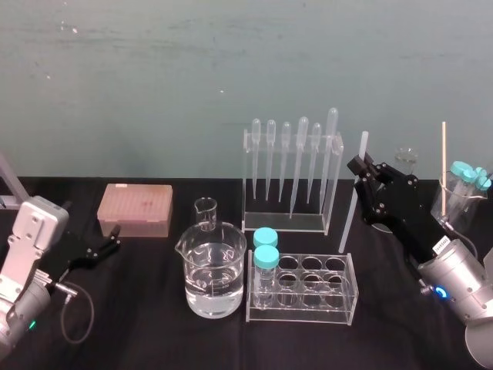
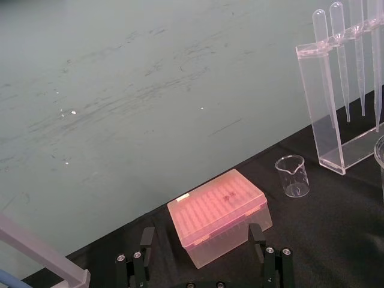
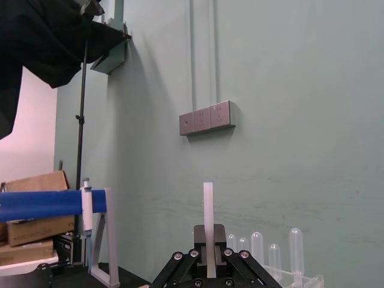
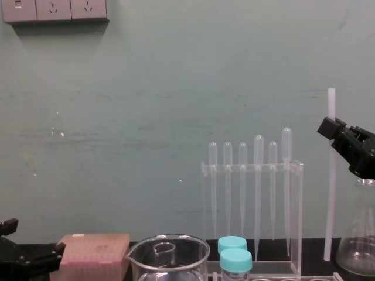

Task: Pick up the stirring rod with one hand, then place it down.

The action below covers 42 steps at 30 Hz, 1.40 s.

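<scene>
One stirring rod [image 1: 350, 208] clamped high on its shaft by right end effector [image 1: 358, 165], fingers closed on it; held close to vertical just right of pipette rack [image 1: 291, 220], top end standing above the pipette bulbs in chest view; lower end down near the black surface [image 1: 139, 324], touching or just clear not resolvable. High grip probably chosen to keep the fingers above the glassware; upright pose probably to avoid sweeping the rack beside it. Judged mid-task: pick-up done or nearly so, put-down not yet made. Right wrist view: rod rising straight out from between the fingers.

Left end effector [image 1: 104, 247] parked low at near left, fingers spread wide with nothing between them, aimed toward closed pink tip box [image 1: 134, 210]; likely kept there to leave the middle free for the working arm.

Containers, moving outward:
- six bulb-topped pipettes [image 1: 302, 162] hanging tips-down in the rack;
- tube rack [image 1: 323, 297] in front, two blue-capped tubes [image 1: 266, 257] in its left-hand holes, remaining holes vacant;
- large beaker [image 1: 214, 270] partly filled with clear liquid;
- small beaker [image 1: 206, 213] behind it, empty;
- flask [image 1: 406, 163] behind the right arm, contents not resolvable;
- far-right beaker [image 1: 451, 204] holding more blue-capped tubes and a thin wooden stick [image 1: 444, 158].
</scene>
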Motion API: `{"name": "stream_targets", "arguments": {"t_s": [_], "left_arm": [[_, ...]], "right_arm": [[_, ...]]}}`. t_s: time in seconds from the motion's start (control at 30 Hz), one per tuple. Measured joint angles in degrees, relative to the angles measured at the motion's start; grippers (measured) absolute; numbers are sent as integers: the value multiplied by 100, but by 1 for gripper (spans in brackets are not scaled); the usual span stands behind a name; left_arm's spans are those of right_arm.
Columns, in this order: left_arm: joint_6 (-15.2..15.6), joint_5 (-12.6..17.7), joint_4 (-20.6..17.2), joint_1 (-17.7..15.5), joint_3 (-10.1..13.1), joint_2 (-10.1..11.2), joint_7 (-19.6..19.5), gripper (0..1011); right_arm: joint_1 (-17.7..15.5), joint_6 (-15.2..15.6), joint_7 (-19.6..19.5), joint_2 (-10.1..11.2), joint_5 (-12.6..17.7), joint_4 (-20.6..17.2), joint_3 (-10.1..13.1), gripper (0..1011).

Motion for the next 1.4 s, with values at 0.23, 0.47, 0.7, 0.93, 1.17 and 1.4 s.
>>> {"name": "stream_targets", "arguments": {"t_s": [0.23,0.47,0.7,0.93,1.17,1.4], "left_arm": [[0,0,0,0,0,0,0,1000],[0,0,0,0,0,0,0,1000],[0,0,0,0,0,0,0,1000],[0,0,0,0,0,0,0,1000],[0,0,0,0,0,0,0,1000],[0,0,0,0,0,0,0,1000]], "right_arm": [[3,-10,3,0,-2,-2,-3,68],[6,-14,8,0,-2,-2,-4,68],[7,-19,10,0,-2,-2,-4,68],[7,-20,10,0,-2,-2,-4,68],[7,-20,9,0,-2,-2,-4,68],[7,-20,9,0,-2,-2,-4,68]]}}
